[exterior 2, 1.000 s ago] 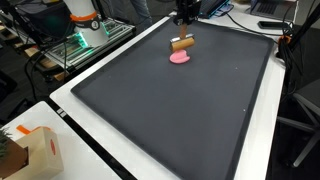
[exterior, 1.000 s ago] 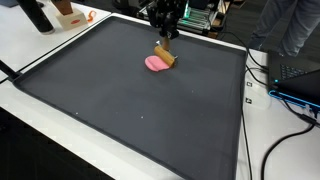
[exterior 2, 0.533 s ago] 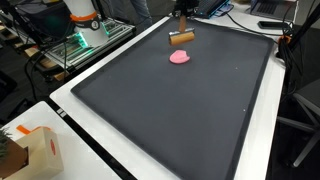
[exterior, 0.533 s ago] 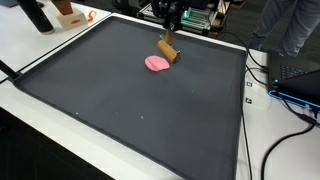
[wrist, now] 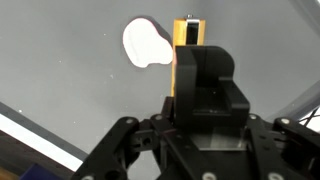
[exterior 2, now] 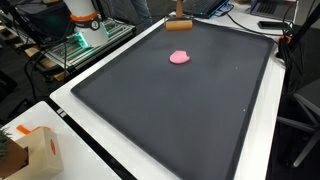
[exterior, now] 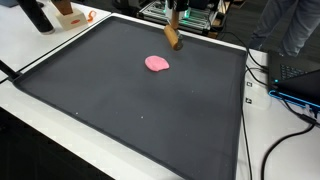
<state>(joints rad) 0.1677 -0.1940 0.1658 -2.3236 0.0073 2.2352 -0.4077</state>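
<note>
Jaws clenched on a brown roller (exterior: pixel 174 40) — held clear above the dark worktop (exterior: pixel 120 110), near its far edge. A pink blob (exterior: pixel 157 63) lies flat below — apart from the roller, just left of it in the wrist view.

Matte black fingers (wrist: pixel 205 78) (boxy, angular)

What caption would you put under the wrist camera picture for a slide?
Gripper holding a tan roller above a dark mat, with a pink blob lying on it.
</note>
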